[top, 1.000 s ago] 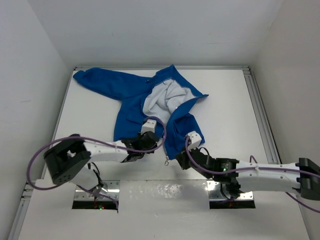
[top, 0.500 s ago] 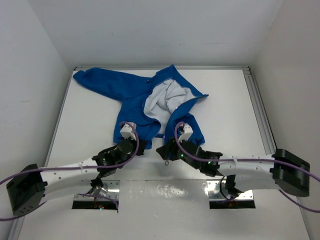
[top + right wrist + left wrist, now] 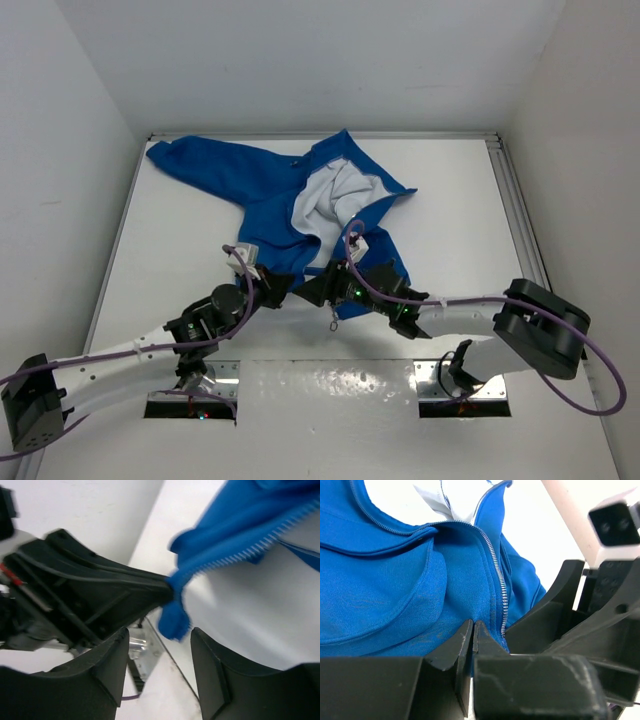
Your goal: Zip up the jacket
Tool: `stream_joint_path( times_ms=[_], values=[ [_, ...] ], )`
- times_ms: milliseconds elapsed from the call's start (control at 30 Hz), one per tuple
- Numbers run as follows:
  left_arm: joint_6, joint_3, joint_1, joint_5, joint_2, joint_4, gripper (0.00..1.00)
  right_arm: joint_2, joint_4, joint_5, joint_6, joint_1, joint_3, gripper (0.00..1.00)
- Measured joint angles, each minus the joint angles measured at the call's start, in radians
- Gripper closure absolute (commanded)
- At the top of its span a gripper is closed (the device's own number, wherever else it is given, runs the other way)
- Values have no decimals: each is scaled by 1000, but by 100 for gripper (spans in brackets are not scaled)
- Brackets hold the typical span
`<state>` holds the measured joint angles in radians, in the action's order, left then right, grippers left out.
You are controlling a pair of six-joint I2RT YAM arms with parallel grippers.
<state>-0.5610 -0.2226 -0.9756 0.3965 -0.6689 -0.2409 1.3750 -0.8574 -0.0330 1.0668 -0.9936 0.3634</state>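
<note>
Jacket [image 3: 270,200]: spread on the white desk [image 3: 450,200] with its front open and the pale lining shown; the hem is turned toward the arm bases, the collar toward the far edge.
Zipper [image 3: 496,575]: its teeth are seen running along the front edge, from the hem away toward the collar. That is the long axis along which any closing pull has to be made.
Left tool [image 3: 472,625]: pressed together on the blue hem. The fabric is pinched just beside the bottom end of the teeth, which lie to the right of the fingertips in the left wrist view.
Right tool [image 3: 159,635]: fingers held apart, nothing clamped. The pinched hem corner [image 3: 175,620] hangs just ahead of the gap, and a row of teeth [image 3: 260,547] runs off to the upper right.
Relation that matters: the two tools are met nose to nose at the hem, nearly touching in the top view, the left tool [image 3: 278,290] on the left side of the opening and the right tool [image 3: 314,290] beside it.
Nearer arm: the free corner is judged to be within closer reach of the right one.
Slider: its pull ring hangs at the hem, just below the right tool in the top view.
Step judged: the bottom ends have not yet been joined, so the zipping proper has not begun.
Risk judged: the loose corner may be pushed aside instead of caught.
</note>
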Motion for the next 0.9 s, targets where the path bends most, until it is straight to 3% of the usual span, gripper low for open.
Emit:
stream_joint_path(
  times_ms=[533, 567, 667, 800, 900],
  values=[
    [11, 19, 0, -56, 36, 11, 100, 49, -81, 25, -6, 0, 10, 61],
    [10, 19, 0, -60, 41, 14, 100, 49, -85, 30, -9, 0, 11, 68],
    [11, 19, 0, -68, 53, 26, 100, 50, -92, 46, -13, 0, 13, 75],
    [8, 19, 0, -73, 67, 39, 100, 57, -117, 60, -12, 0, 13, 93],
    [3, 19, 0, -73, 82, 50, 100, 69, -145, 70, -8, 0, 11, 100]
  ],
)
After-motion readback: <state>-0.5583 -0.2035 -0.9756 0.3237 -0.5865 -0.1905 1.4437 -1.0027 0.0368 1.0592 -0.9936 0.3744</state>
